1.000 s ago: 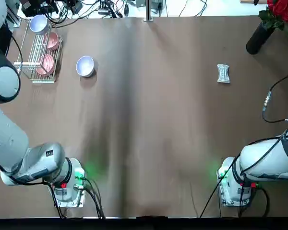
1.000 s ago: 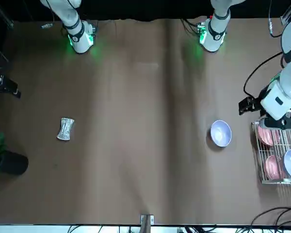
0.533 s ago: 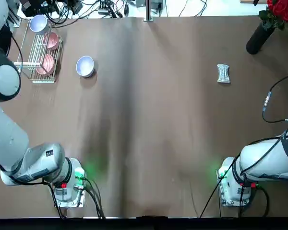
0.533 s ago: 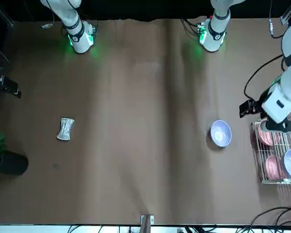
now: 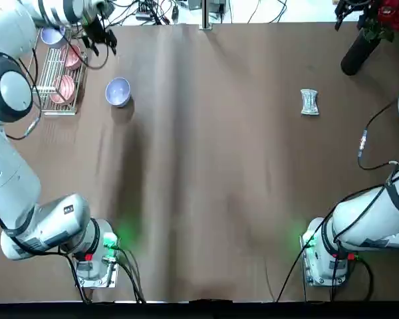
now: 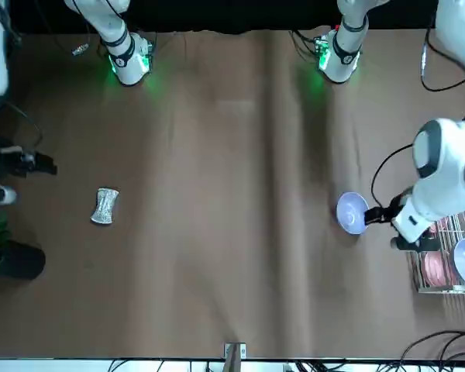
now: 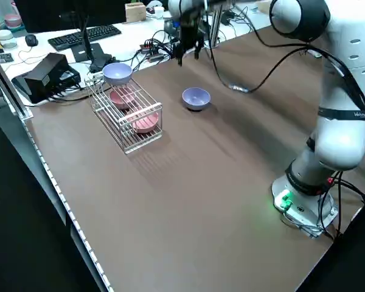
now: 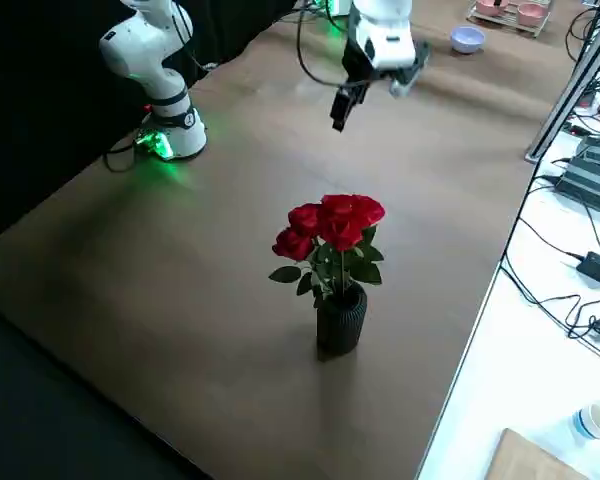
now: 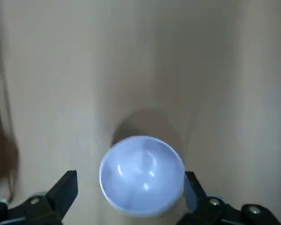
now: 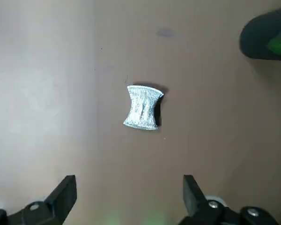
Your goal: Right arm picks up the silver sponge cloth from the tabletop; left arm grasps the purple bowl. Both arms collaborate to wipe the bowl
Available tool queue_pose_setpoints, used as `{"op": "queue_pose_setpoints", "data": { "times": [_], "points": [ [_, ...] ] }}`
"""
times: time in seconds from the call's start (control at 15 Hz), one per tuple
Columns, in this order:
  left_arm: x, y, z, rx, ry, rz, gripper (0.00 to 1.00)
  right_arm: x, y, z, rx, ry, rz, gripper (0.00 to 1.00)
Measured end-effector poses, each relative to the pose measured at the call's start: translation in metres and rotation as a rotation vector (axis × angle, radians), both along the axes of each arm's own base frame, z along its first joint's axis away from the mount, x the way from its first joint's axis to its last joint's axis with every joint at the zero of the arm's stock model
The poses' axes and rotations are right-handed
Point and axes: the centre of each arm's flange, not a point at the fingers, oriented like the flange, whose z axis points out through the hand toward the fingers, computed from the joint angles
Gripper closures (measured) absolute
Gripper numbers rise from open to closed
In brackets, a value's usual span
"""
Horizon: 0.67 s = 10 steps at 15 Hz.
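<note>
Both arms are judged to be in the approach step, with neither task thing grasped. The left gripper [image 9: 131,176] hangs above the worktop [image 5: 213,159] near the small, round, glossy lavender bowl [image 5: 118,92], its fingers spread. The bowl sits upright on the worktop, just beside the white wire dish rack [image 7: 125,112]. On the robot's right side, the right gripper [image 10: 129,177] is also parted and empty, above the worktop. The silver, wrinkly, pinched-waist sponge cloth [image 10: 143,107] lies there, well apart from the bowl.

Next, the left gripper should centre over the bowl and descend to take its rim, while the right one lowers onto the cloth's narrow middle. The left arm's tight side is the rack; the right arm should mind the dark ribbed vase of red roses [image 8: 341,320]. Between bowl and cloth, the broad stretch of bare worktop leaves ample room for bringing them together.
</note>
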Motion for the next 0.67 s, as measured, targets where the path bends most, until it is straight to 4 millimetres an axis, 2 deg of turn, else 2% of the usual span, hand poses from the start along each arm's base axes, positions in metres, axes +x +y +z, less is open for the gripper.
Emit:
{"op": "queue_pose_setpoints", "data": {
  "times": [0.13,0.27,0.4,0.53,0.6,0.67],
  "points": [
    [-0.016,0.015,-0.042,0.02,-0.01,-0.015,0.0,0.01,0.001,-0.035,0.003,0.046,0.001,0.0],
    [-0.031,0.025,-0.074,0.041,0.013,-0.039,0.0,0.017,0.002,-0.074,0.007,0.097,0.003,0.0],
    [-0.04,0.03,-0.088,0.047,0.027,-0.046,0.0,0.023,0.001,-0.116,0.007,0.112,0.002,0.0],
    [-0.044,0.03,-0.094,0.045,0.031,-0.05,0.03,0.021,0.001,-0.158,0.005,0.106,0.0,0.0],
    [-0.046,0.028,-0.096,0.043,0.027,-0.051,0.15,0.016,0.001,-0.178,0.005,0.114,-0.002,0.02],
    [-0.047,0.028,-0.098,0.042,0.025,-0.053,0.21,0.011,0.0,-0.194,0.005,0.13,-0.004,0.03]
  ]
}}
